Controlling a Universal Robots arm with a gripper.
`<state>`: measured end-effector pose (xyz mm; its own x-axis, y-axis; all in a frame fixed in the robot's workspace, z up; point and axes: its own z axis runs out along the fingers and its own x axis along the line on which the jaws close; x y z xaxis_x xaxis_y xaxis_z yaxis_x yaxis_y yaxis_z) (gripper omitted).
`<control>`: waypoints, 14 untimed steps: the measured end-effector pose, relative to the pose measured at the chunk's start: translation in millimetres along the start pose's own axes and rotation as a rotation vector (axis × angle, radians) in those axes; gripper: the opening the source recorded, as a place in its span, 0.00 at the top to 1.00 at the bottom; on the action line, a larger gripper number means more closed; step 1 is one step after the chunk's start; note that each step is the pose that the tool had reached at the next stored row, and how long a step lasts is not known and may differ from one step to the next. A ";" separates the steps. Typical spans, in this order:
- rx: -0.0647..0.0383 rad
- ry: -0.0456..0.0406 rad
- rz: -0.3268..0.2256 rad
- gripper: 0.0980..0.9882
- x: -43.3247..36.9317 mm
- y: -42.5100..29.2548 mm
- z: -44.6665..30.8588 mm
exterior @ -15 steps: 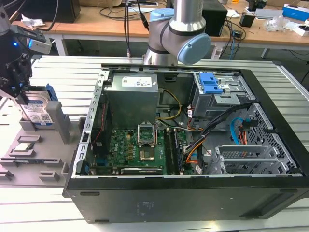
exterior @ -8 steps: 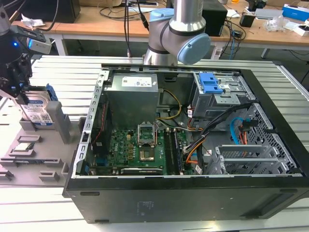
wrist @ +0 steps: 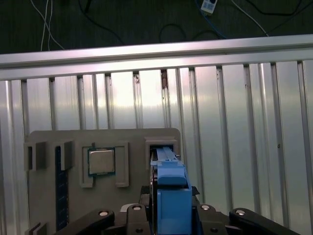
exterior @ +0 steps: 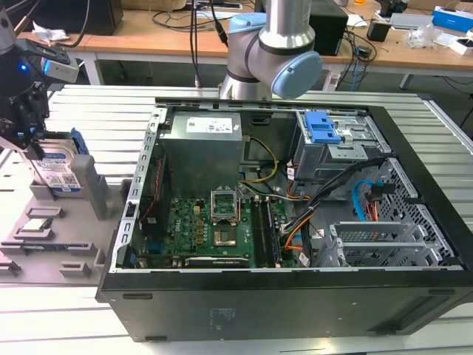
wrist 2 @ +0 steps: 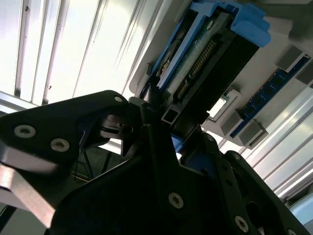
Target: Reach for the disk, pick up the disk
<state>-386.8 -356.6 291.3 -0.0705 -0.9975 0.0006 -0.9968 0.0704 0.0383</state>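
Note:
The disk (exterior: 63,171) stands on edge in a slot of the grey fixture plate (exterior: 74,237) at the exterior view's left, its blue-and-white label facing the camera and its blue bracket along the right-hand edge. My gripper (exterior: 33,151) comes down on the disk's end from above. In the first wrist view the disk's blue bracket (wrist: 171,196) sits between the two black fingers, over the plate's slot. In the second wrist view the fingers close in on both faces of the disk (wrist 2: 210,54), whose connector edge shows. The gripper (wrist 2: 164,122) looks shut on it.
An open black computer case (exterior: 295,296) takes up the middle of the ribbed metal table, with a grey power supply (exterior: 203,148) and a blue cage latch (exterior: 324,127) inside. A processor chip (wrist: 101,161) lies in a pocket of the fixture plate. The arm's base (exterior: 273,52) stands behind the case.

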 end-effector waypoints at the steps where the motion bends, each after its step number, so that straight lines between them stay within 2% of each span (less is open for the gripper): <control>1: 0.000 0.0000 0.000 0.70 0.0 -0.1 -1.0; 14: 0.000 0.0000 0.000 0.70 0.0 -0.2 -21.5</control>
<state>-385.8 -356.6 312.7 -0.0705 -0.9975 0.0006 -0.9968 0.0704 0.0385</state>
